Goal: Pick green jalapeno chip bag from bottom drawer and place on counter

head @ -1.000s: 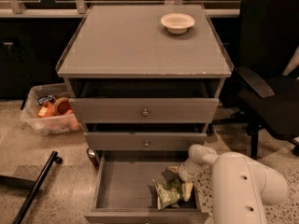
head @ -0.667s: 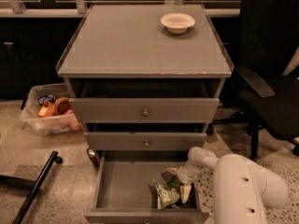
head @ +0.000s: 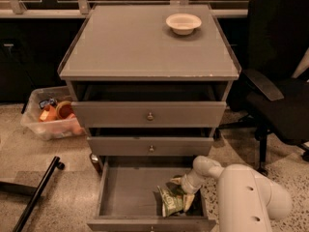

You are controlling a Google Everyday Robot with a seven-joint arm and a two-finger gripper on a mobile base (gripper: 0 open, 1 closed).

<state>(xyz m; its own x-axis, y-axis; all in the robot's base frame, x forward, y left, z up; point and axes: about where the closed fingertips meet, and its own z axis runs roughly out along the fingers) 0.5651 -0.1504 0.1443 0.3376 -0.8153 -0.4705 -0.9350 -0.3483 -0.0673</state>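
Note:
The bottom drawer (head: 128, 195) stands pulled out, grey inside. The green jalapeno chip bag (head: 170, 200) lies crumpled at the drawer's front right, light green and white. My white arm reaches in from the lower right, and the gripper (head: 185, 191) is down in the drawer right at the bag's upper right side, partly hidden by the wrist. The counter (head: 140, 42) is the flat grey top of the cabinet, well above the gripper.
A white bowl (head: 183, 23) sits at the counter's back right. The two upper drawers (head: 149, 114) are slightly open above the gripper. A black office chair (head: 282, 95) stands at the right. A clear plastic bin (head: 50, 120) and a black pole (head: 36, 197) are on the floor at the left.
My arm has sunk slightly lower into the bottom drawer. The chip bag lies in about the same place.

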